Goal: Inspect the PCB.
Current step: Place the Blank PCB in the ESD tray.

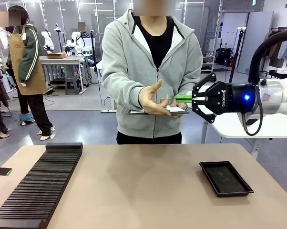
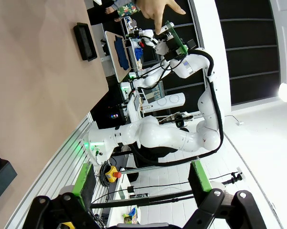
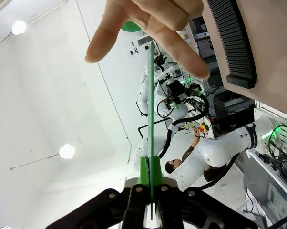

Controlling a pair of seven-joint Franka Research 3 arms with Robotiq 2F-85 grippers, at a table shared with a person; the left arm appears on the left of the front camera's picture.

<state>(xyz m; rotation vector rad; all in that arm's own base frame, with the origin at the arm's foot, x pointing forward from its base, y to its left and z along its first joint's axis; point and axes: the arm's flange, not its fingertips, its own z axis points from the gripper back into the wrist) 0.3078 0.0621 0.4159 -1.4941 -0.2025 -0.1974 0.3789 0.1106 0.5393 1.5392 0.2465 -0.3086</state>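
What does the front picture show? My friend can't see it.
The robot's right gripper pinches a thin green PCB, held level toward a person in a grey hoodie, whose open hand is at its far end. A black tray and slotted rack sit on the table.

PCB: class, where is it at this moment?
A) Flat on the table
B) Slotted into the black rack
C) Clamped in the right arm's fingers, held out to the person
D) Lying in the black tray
C: the right fingers are shut on one edge of the PCB, which sticks out edge-on in the air to the person's hand.
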